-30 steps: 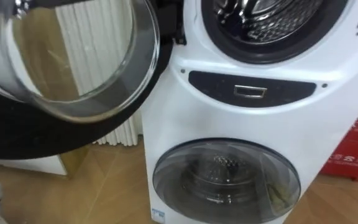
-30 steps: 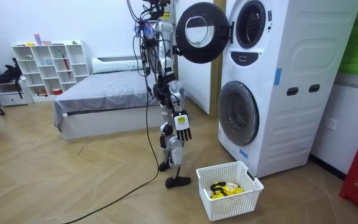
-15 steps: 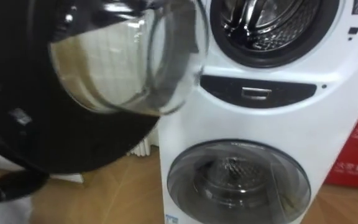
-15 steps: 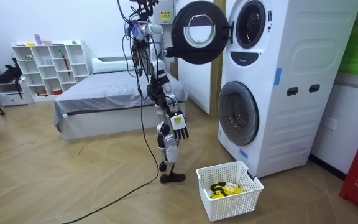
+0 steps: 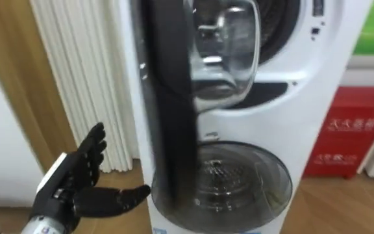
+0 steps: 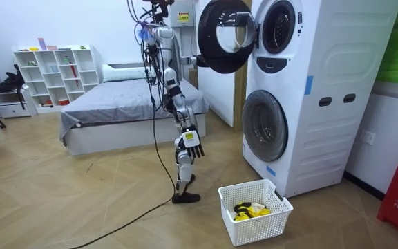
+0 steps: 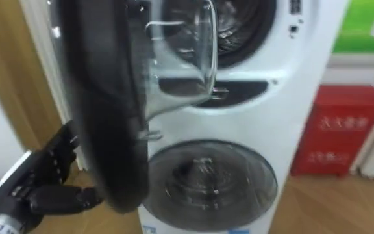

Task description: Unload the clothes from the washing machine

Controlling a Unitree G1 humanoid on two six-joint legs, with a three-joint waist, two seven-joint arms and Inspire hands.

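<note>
The stacked white washing machine (image 5: 304, 97) is right in front of me. Its upper round door (image 5: 167, 97) stands open and edge-on to me, the glass bowl (image 5: 229, 49) bulging toward the drum opening (image 5: 281, 26), which it mostly hides. My left hand (image 5: 76, 185) is raised at the lower left, just left of the door, open with fingers spread and holding nothing. My right hand (image 6: 191, 140) hangs open by my side. A white basket (image 6: 275, 218) on the floor by the machine holds yellow and dark clothes (image 6: 249, 209).
The lower drum door (image 5: 236, 182) is closed. A red box (image 5: 346, 136) stands right of the machine. White ribbed panels (image 5: 83, 71) and a wooden strip (image 5: 15, 84) are on my left. A bed (image 6: 116, 111) and a white shelf (image 6: 54, 76) stand behind me.
I have stepped toward the room view's left. The upper door has swung from showing its inner face to edge-on. My left hand has come into view beside it.
</note>
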